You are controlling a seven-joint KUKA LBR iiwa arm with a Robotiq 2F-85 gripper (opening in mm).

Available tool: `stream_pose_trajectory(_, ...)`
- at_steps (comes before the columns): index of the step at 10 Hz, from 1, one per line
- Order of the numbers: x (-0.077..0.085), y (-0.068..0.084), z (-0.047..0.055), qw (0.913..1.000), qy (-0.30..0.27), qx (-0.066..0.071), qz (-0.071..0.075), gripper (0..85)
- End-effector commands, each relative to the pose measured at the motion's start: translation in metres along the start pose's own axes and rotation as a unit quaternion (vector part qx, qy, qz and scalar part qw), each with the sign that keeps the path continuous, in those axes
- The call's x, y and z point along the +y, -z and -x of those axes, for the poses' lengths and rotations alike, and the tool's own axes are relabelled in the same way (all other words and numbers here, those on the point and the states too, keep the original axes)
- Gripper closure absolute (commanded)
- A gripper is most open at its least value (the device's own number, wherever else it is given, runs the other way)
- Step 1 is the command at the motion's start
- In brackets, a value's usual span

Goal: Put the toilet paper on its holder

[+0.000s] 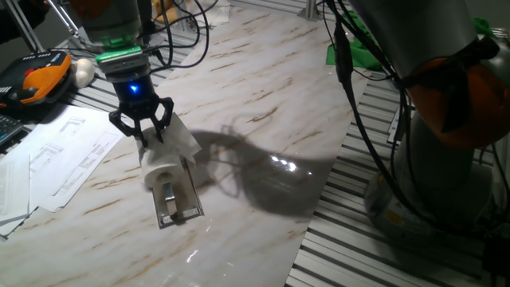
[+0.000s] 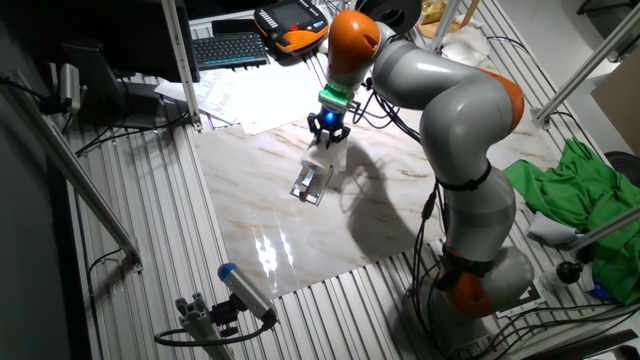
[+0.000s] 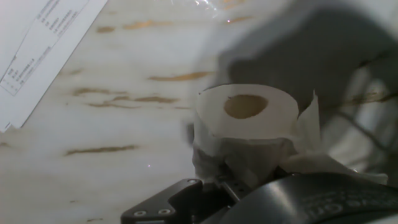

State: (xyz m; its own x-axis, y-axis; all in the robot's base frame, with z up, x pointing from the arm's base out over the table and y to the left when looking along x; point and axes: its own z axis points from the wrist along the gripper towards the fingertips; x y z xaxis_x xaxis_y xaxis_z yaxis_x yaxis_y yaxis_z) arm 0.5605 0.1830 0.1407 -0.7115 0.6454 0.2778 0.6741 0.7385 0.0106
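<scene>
The toilet paper [image 1: 163, 169] is a white roll with a tan core, held in my gripper above the far end of the holder [image 1: 179, 203], a shiny grey plate with a dark bar lying flat on the marble table. My gripper [image 1: 147, 137] is right above the roll, and its fingers seem shut on the roll's upper edge, where a loose tail sticks out. The other fixed view shows the gripper [image 2: 328, 135], roll [image 2: 322, 160] and holder [image 2: 308, 187]. The hand view shows the roll [image 3: 249, 124] end-on with its core facing the camera. The holder is hidden there.
White paper sheets [image 1: 64, 155] lie left of the roll, also in the hand view [image 3: 37, 50]. An orange pendant [image 1: 36, 80] and a small white egg-shaped ball [image 1: 83, 70] lie at the far left. Green cloth [image 2: 580, 190] lies by the arm's base [image 1: 446, 119].
</scene>
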Motion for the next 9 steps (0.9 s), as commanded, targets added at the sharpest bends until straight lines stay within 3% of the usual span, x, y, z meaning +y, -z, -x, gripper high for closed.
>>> stream_pose_trajectory(1, 0.0, -0.002, -0.003, 1.0, 0.0, 0.0, 0.0, 51.0)
stream_pose_trajectory(6, 0.0, -0.007, -0.018, 1.0, -0.005, 0.004, 0.002, 51.0)
stream_pose_trajectory(9, 0.001, -0.016, -0.029, 0.9999, -0.007, -0.007, 0.004, 51.0)
